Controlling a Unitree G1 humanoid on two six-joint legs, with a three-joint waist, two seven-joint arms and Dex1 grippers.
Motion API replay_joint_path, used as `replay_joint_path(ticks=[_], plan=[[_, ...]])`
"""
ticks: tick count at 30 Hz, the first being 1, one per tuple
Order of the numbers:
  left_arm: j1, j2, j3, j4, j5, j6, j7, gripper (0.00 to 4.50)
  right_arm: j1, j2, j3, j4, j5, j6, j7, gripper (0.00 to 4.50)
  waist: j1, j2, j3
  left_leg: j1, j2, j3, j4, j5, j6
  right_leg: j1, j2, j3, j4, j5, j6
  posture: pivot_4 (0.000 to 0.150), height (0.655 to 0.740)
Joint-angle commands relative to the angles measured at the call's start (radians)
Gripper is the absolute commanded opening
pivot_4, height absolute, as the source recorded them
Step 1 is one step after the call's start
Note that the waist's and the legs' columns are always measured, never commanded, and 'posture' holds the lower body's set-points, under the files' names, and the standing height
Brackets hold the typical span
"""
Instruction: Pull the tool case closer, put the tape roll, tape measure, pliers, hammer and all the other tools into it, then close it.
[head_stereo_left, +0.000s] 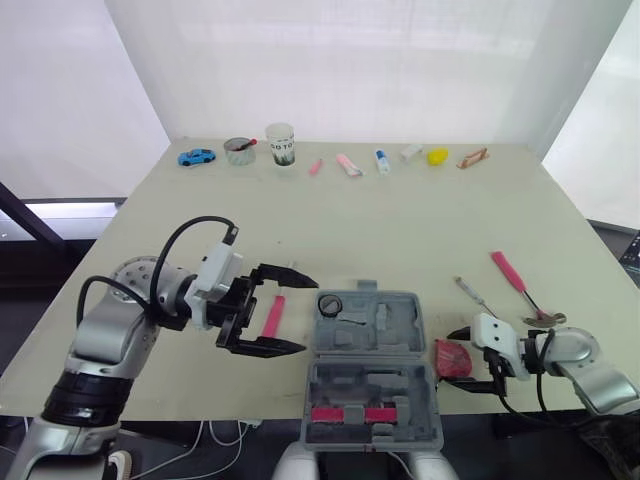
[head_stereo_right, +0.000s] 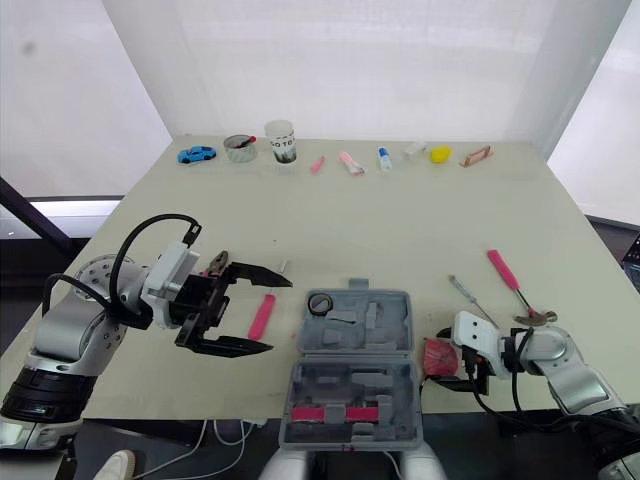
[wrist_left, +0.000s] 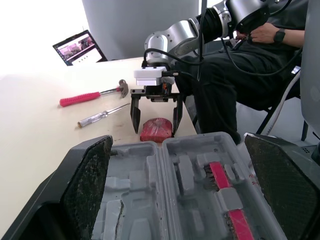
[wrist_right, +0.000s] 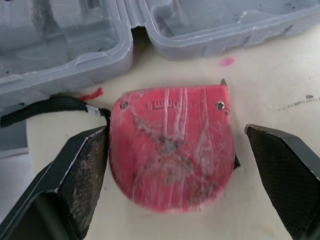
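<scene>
Tool case (head_stereo_left: 372, 370): lies open at 6 o'clock on the worktop (head_stereo_left: 400, 220), close to the near edge, both grey halves facing up.
Already in the case: a dark ring (head_stereo_left: 330, 304), probably the tape roll, sits in the far half. Pink-gripped pieces (head_stereo_left: 345, 414) lie in the near half; what they are cannot be told.
Tape measure (wrist_right: 172, 150): red, flat on the worktop just beside the case at its 3 o'clock.
Right tool (head_stereo_left: 462, 359): spread wide and low, one finger on each side of the tape measure. One pad is right at its edge and the other is apart, so nothing is gripped yet.
Left tool (head_stereo_left: 310, 316): spread wide and holding nothing, at 9 o'clock of the case, above a pink-handled item (head_stereo_left: 273, 316) lying on the worktop.
Loose tools: the hammer (head_stereo_left: 520, 285) and a screwdriver (head_stereo_left: 475, 295) lie at about 1 o'clock from the tape measure.
Step in hand: by my reading, picking up the tape measure, since the case looks pulled in.
Next move: the right tool needs to pinch squarely across the red body, lift clear of the case wall, then carry toward 9 o'clock into a free recess.
</scene>
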Motion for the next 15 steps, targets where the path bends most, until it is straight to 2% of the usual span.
replay_joint_path(ticks=[1, 2, 5, 15], plan=[[-0.015, 0.008, 0.019, -0.019, -0.008, -0.019, -0.026, 4.5, -0.01, -0.004, 0.002, -0.002, -0.018, -0.015, 0.015, 4.49, 0.0, 0.0, 0.0, 0.0, 0.0, 0.0, 0.0, 0.0, 0.0, 0.0, 0.0, 0.0, 0.0, 0.0, 0.0, 0.15, 0.74], [-0.018, 0.007, 0.017, -0.017, -0.006, -0.022, -0.026, 4.5, -0.011, -0.008, 0.005, 0.003, -0.03, -0.023, 0.016, 3.97, 0.0, 0.0, 0.0, 0.0, 0.0, 0.0, 0.0, 0.0, 0.0, 0.0, 0.0, 0.0, 0.0, 0.0, 0.0, 0.15, 0.74], [-0.023, 0.005, 0.014, -0.012, -0.002, -0.029, -0.026, 4.5, -0.011, -0.012, 0.006, 0.012, -0.053, -0.038, 0.018, 2.92, 0.0, 0.0, 0.0, 0.0, 0.0, 0.0, 0.0, 0.0, 0.0, 0.0, 0.0, 0.0, 0.0, 0.0, 0.0, 0.15, 0.74], [-0.02, 0.005, 0.014, -0.008, -0.002, -0.029, -0.019, 4.5, -0.01, -0.055, -0.031, -0.062, -0.048, 0.01, 0.037, 2.92, 0.001, 0.0, 0.0, 0.0, 0.0, 0.0, 0.0, 0.0, 0.0, 0.0, 0.0, 0.0, 0.0, 0.0, 0.0, 0.15, 0.74]])
